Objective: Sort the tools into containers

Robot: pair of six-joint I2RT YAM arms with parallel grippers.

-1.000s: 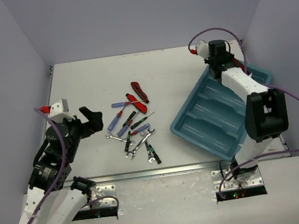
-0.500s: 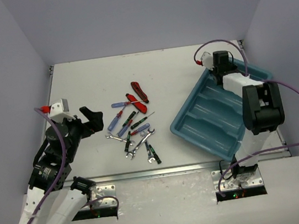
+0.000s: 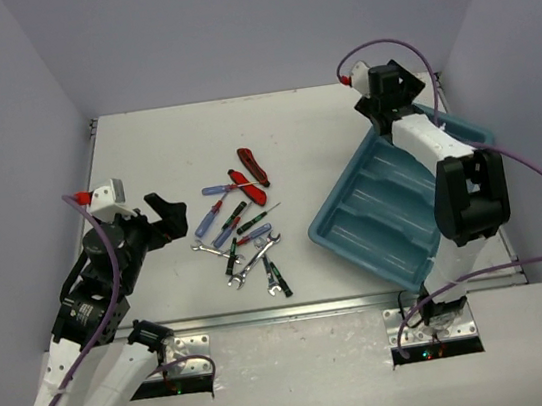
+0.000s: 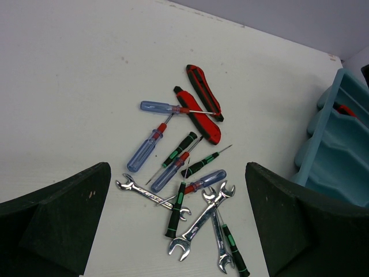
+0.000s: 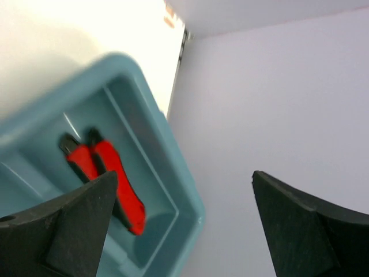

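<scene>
**Top view.** The left tool (image 3: 172, 217) hangs over the counter (image 3: 142, 145) at 9 o'clock of the pile (image 3: 239, 230), jaws spread wide and holding nothing. Any print on the handles is too small to read. The pile lies loose at mid-counter. Two red-and-black cutters (image 3: 249, 171) sit at its 12 o'clock edge, with blue screwdrivers (image 3: 214, 216) and thinner green-and-black ones below them. Silver wrenches (image 3: 259, 263) lie at 6 o'clock. The teal tray (image 3: 342, 238) sits at 3 o'clock of the pile, well apart from it. It is turned diagonally and divided into long parallel compartments. The right tool (image 3: 388, 88) is over the tray's 12 o'clock corner.

**Left wrist view.** This view shows the pile in detail. There are four clear blue handles with red collars, and the shaft of one crosses a cutter. Three open-end wrenches overlap one another among the green-banded drivers. A red speck shows in the tray's far compartment.

**Right wrist view.** Only here do two more red-and-black cutters (image 5: 109, 173) show plainly. They lie in the tray's outermost compartment beside its rounded corner, with the lilac wall (image 5: 277, 86) beyond. In the top view the right arm hides them. The right tool's fingers (image 5: 69, 225) stand at opposite frame edges, wide apart, with nothing between them.
</scene>
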